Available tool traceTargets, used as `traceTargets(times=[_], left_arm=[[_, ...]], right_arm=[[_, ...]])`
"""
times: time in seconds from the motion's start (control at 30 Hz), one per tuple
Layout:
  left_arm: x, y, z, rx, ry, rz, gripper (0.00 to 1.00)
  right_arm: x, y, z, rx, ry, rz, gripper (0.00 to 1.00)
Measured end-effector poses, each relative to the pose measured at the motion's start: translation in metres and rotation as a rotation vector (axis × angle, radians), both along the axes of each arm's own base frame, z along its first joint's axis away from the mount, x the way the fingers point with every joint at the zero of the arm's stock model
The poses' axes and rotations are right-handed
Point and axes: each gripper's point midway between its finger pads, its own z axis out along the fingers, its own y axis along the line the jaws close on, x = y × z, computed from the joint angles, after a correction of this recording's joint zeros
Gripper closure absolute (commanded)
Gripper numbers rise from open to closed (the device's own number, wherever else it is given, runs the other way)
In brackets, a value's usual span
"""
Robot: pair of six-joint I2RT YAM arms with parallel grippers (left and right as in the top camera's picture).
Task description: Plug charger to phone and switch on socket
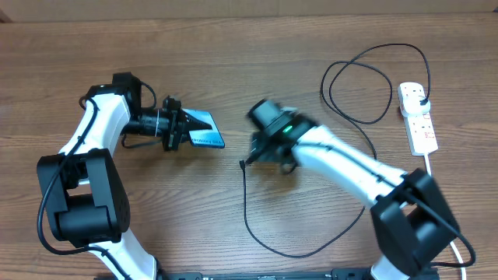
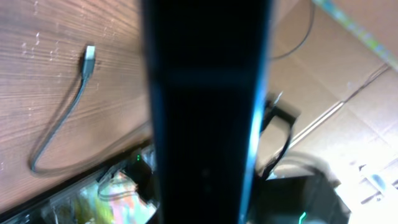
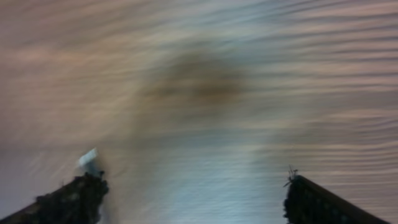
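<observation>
Holding the phone [image 1: 204,132] pinched in my left end effector [image 1: 176,129], tilted over the counter [image 1: 233,62], my right end effector [image 3: 193,186] spread wide and empty, near the charger [image 1: 246,204] tip lying loose, its cable reaching the socket [image 1: 420,124] at far right.

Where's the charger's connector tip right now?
In the overhead view, the connector tip lies on the table near centre, just left of the right gripper and right of the phone held by the left gripper.
</observation>
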Motion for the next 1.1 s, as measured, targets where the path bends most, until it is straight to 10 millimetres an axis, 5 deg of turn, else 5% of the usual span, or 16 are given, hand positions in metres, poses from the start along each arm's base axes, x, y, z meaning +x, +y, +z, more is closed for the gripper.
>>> traceTargets(times=[0.2, 0.4, 0.63, 1.1], left_arm=[[-0.041, -0.026, 0.009, -0.024, 0.077, -0.138, 0.96], [-0.076, -0.052, 0.018, -0.035, 0.144, -0.267, 0.96], [-0.113, -0.076, 0.030, -0.032, 0.270, -0.381, 0.96], [-0.146, -0.139, 0.057, -0.185, 0.298, -0.476, 0.96]], right_arm=[[0.015, -0.079, -0.003, -0.038, 0.078, -0.218, 0.00], [0.009, -0.117, -0.005, -0.065, 0.144, -0.317, 0.00], [0.009, -0.129, -0.005, -0.067, 0.156, -0.353, 0.00], [0.030, -0.123, -0.003, -0.026, 0.074, -0.353, 0.00]])
